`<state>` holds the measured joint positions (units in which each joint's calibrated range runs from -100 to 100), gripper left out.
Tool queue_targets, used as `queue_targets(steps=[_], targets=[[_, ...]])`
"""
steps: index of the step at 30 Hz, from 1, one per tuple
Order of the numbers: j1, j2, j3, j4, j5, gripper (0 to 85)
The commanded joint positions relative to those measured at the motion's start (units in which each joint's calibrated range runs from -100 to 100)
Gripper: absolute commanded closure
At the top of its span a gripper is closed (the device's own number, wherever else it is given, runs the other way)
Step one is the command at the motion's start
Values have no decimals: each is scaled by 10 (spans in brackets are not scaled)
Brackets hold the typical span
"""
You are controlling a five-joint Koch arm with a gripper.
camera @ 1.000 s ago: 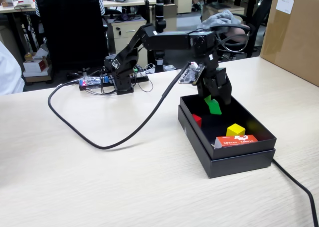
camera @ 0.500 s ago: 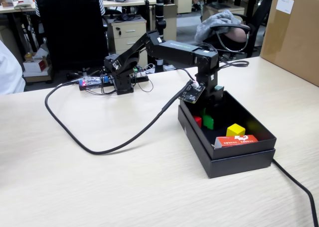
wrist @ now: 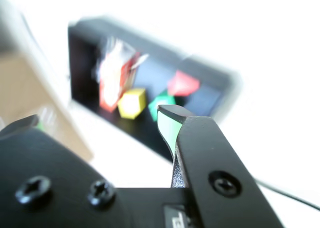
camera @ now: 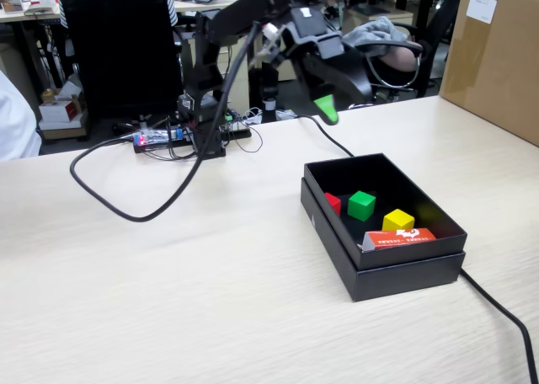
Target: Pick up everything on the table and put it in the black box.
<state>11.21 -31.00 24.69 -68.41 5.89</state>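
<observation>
Black box [camera: 383, 232] sits on the table [camera: 168, 283] below the gripper [camera: 327, 110] and somewhat toward the camera in the fixed view; in the wrist view it lies ahead of the fingertips, past the green pad. Its long axis runs from the arm's side of the table toward the near edge. Contents noted: red cube [camera: 333, 203], green cube [camera: 361, 205], yellow cube [camera: 398, 221] and a red-and-white carton [camera: 396, 238] leaning against the near wall. No loose item is visible on the tabletop in either view, so the task appears, in my judgement, complete or nearly so.

Gripper hangs in the air, well clear of the box rim, touching nothing. Nothing is seen between the jaws. In the wrist view one jaw with its green pad is sharp, the other only a dark blurred tip at the left edge; how far apart they stand I cannot tell.

A black cable [camera: 497, 308] passes beside the box.
</observation>
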Motion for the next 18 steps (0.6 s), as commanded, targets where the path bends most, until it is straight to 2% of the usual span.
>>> queue_targets(steps=[1, 9, 18], targets=[[-36, -181, -96, 61, -6, 363], [-85, -467, -429, 145, -7, 347], [-110, -666, -727, 254, -2, 331]])
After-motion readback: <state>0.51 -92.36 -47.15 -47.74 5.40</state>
